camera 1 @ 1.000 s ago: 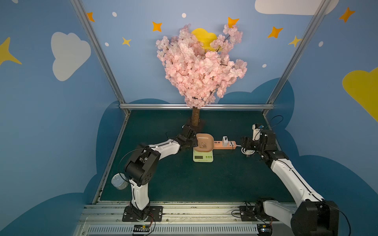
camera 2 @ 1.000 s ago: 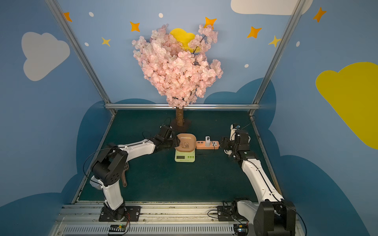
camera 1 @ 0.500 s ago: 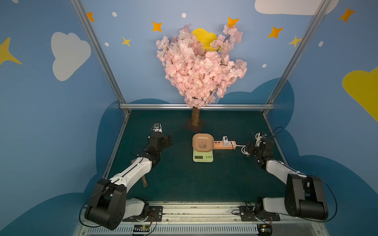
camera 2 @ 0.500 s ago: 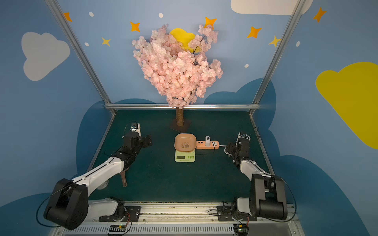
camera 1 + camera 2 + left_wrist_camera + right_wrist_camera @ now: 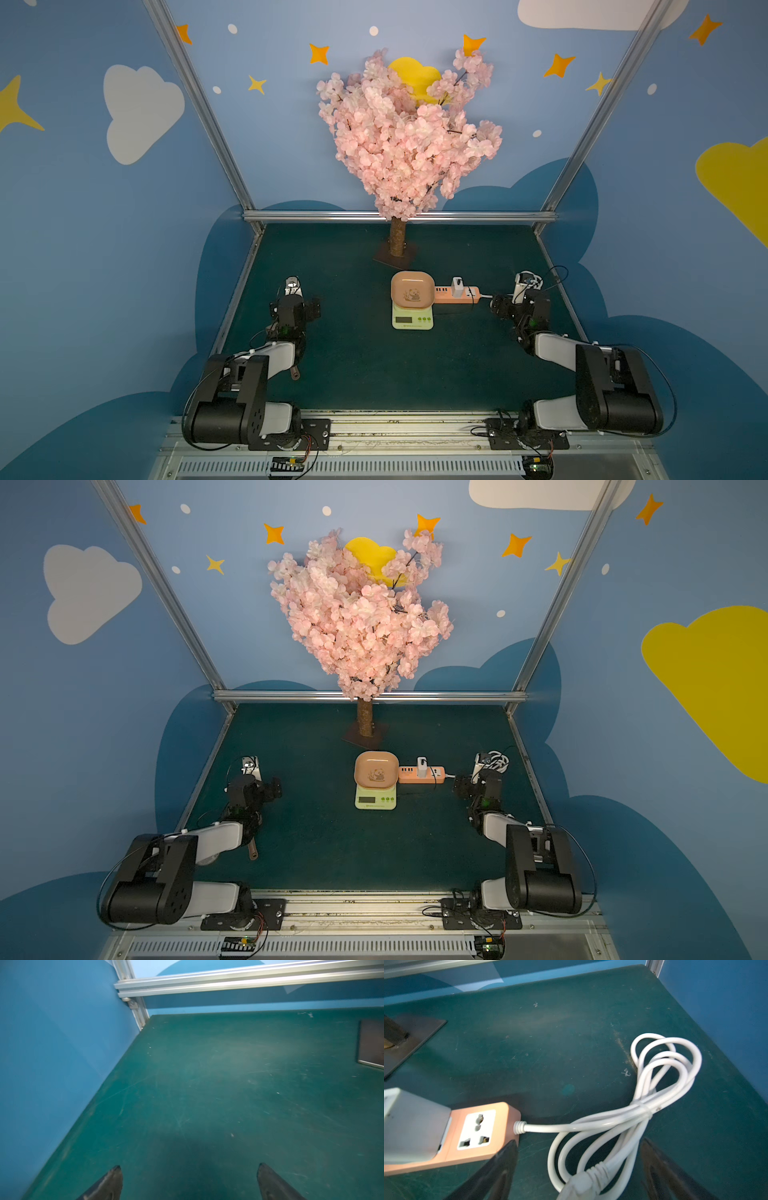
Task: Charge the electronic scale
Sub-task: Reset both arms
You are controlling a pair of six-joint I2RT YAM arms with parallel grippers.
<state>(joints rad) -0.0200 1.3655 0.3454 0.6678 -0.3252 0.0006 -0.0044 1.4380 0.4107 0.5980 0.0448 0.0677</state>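
The electronic scale (image 5: pixel 412 303) sat near the middle of the desk (image 5: pixel 353 374), display toward the robot and tan panda tray on top. Its right side was just beside the end of the orange power strip (image 5: pixel 471 294), presumably so a short lead could reach. A white charger cube (image 5: pixel 457 286) stood plugged into the strip. A thin dark line on the mat between cube and scale may have been that lead, but it was too small to confirm, so I could not tell whether the scale was connected. The strip's own white cord (image 5: pixel 654 1088) lay bundled in loops by the right wall, likely to keep it out of the working area.

The left end effector (image 5: pixel 190 1175) hung low over bare mat, fingers spread wide and empty, well apart from the scale toward the robot's left. The right end effector (image 5: pixel 578 1150) was likewise spread and empty, poised over the cord bundle just past the strip's cord end; the scale lay beyond the strip's opposite end. With both arms folded aside and nothing held, the plugging looked either finished or not begun
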